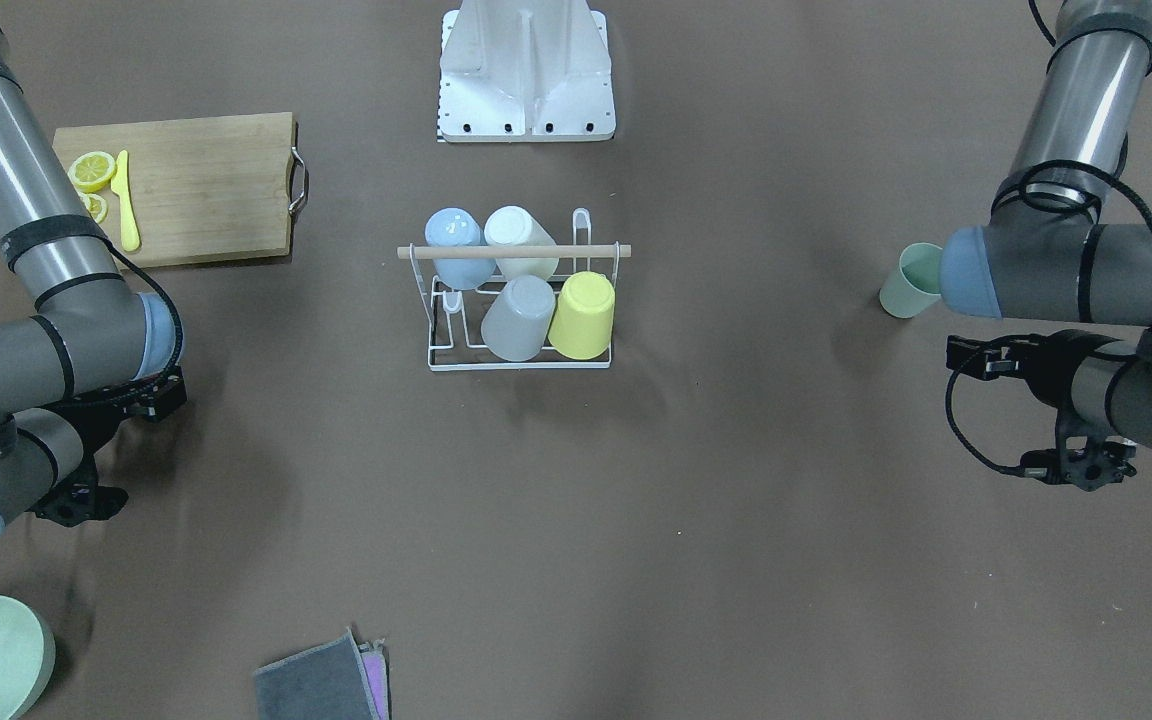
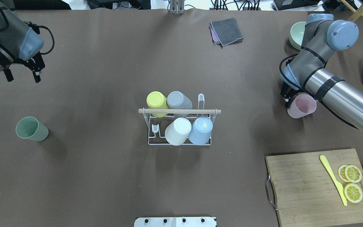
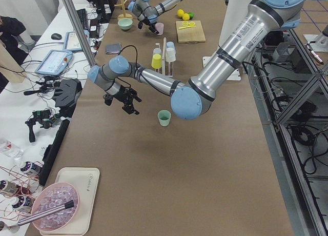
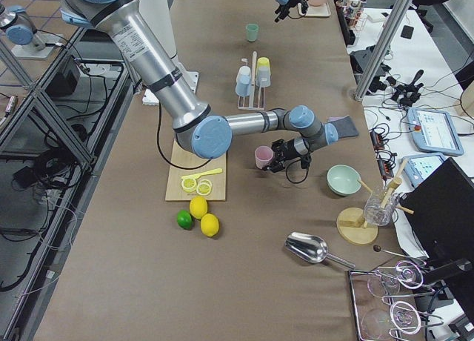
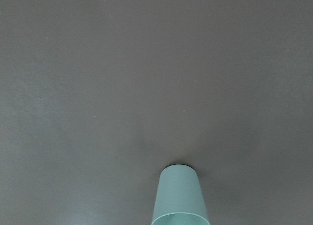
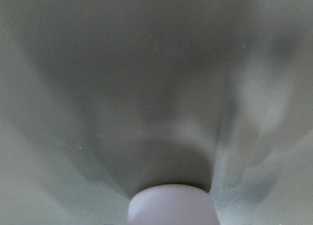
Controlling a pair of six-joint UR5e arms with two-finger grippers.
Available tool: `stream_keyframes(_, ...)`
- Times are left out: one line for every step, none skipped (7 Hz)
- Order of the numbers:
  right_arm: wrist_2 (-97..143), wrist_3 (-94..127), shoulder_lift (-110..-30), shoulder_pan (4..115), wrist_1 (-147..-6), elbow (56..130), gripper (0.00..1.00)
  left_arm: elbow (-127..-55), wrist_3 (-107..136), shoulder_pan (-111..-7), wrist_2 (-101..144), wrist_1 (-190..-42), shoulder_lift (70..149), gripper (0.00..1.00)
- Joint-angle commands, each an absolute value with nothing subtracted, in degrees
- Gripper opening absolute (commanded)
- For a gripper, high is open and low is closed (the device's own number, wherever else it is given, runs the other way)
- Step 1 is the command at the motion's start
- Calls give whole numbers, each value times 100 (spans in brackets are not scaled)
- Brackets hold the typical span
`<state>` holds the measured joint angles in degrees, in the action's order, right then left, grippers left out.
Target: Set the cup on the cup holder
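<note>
a pink cup sits blurred right under the right wrist camera, at the bottom edge of its view. from overhead the right claw is pressed against this cup's side nearest the table's middle; one dark finger shows there and the other is hidden by the arm, so i cannot tell whether the claw is clamped on the cup or only beside it. the left claw hangs spread wide and empty above the bare table. a green cup stands upright, mouth up, on the robot's side of that claw and apart from it. the cup holder stands in the middle of the table, between the two claws and well apart from both. it carries four cups upside down on its prongs: a yellow cup and a grey cup in the far row, a white cup and a blue cup in the near row. two prongs are bare. beyond the right claw sits a pale green bowl; on the robot's side of it lies a cutting board.
</note>
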<state>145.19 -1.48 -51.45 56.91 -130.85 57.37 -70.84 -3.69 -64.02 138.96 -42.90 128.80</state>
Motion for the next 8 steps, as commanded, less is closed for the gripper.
stream_keyframes(14520, -386, -5159, 5678, -13263, 5730, 65, -7084, -351, -6058, 13896, -4324, 12719, 97)
stream_keyframes(14520, -387, -5150, 5678, -13271, 5739, 46, -7093, -378, -5969, 13887, -4342, 12596, 97)
stream_keyframes(14520, -395, -5159, 5686, -13263, 5757, 38, -7110, -378, -5916, 13878, -4350, 12499, 97)
stream_keyframes(14520, -561, -5159, 5808, -13237, 5800, 38, -7136, -378, -5811, 13878, -4351, 12420, 97)
stream_keyframes(14528, -789, -5159, 6053, -13210, 5957, 38, -7137, -361, -5766, 13878, -4359, 12393, 97)
stream_keyframes(14633, -1035, -5194, 6247, -13201, 6237, 39, -7145, -360, -5748, 13895, -4359, 12358, 97)
stream_keyframes(14895, -1316, -5281, 6432, -13192, 6519, 39, -7154, -352, -5696, 13904, -4359, 12270, 97)
stream_keyframes(15402, -1527, -5395, 6581, -13149, 6669, 39, -7163, -352, -5617, 13904, -4368, 12200, 96)
